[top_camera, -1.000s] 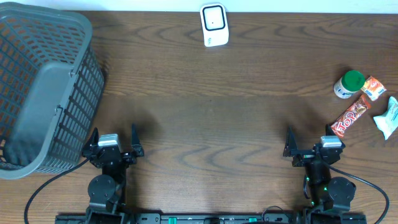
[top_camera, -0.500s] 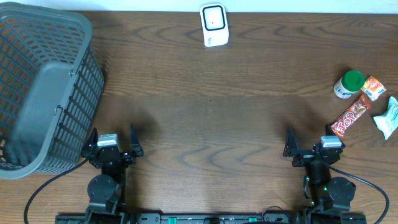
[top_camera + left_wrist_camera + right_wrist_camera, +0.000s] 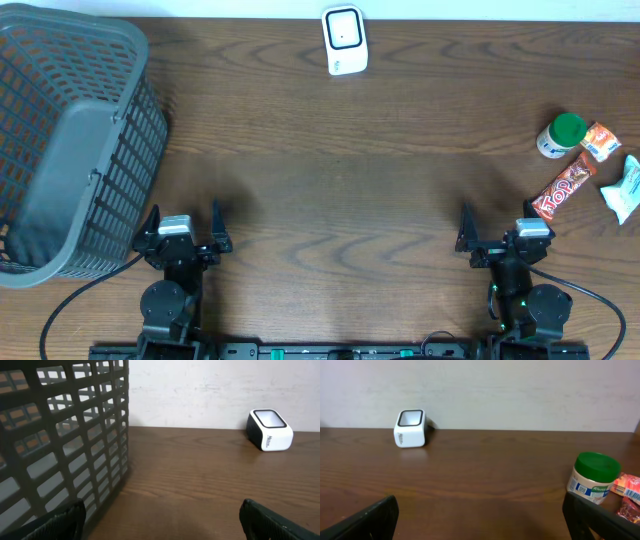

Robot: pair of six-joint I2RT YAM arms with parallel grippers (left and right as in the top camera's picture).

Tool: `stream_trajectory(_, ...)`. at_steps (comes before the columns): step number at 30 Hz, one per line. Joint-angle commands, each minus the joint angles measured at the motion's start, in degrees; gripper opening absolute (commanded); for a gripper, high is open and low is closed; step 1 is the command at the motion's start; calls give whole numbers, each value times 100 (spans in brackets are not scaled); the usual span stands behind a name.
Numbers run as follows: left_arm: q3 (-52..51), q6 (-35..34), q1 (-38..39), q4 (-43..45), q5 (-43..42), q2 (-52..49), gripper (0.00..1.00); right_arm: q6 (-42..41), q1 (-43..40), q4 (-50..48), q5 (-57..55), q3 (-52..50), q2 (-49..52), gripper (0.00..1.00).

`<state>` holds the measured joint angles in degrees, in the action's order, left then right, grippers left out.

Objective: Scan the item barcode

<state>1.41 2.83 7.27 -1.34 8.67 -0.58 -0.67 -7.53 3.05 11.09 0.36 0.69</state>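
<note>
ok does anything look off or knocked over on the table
Nothing stands out. The basket stands upright at the left and the scanner sits at the far edge. The green-lidded jar, candy bar, orange packet and white packet sit in a loose cluster at the right, with nothing spilled.

The basket (image 3: 138,140) and white packet (image 3: 624,188) run off the overhead edges.

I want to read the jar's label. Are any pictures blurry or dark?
Right wrist: jar sharp, well lit, but its print is too small to read. Overhead: evenly lit, jar tiny. Left wrist: the close basket looks slightly soft; no jar there.
</note>
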Motion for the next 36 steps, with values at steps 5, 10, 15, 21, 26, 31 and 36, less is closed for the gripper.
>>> stream_trajectory(5, -118, -48, -186, -229, -11, 50, 98, -59, 46, 22, 57, -4, -35, 99)
stream_trajectory(10, -118, -50, -387, -225, -11, 50, 98, -59, 46, 22, 57, -4, -35, 99)
stream_trajectory(15, -118, -50, -382, -225, -13, 50, 98, -59, 46, 20, 57, -4, -35, 99)
stream_trajectory(21, -118, -50, -317, -225, -11, 50, 98, -59, 46, 20, 57, -4, -35, 99)
stream_trajectory(26, -118, -50, -317, -225, -13, 39, 98, -59, 46, 22, 57, -4, -35, 99)
stream_trajectory(31, -118, -48, -319, -225, -13, 35, 98, -59, 46, 22, 57, -4, -35, 99)
stream_trajectory(36, -118, -50, -319, -223, -13, 35, 98, -59, 46, 20, 57, -4, -35, 99)
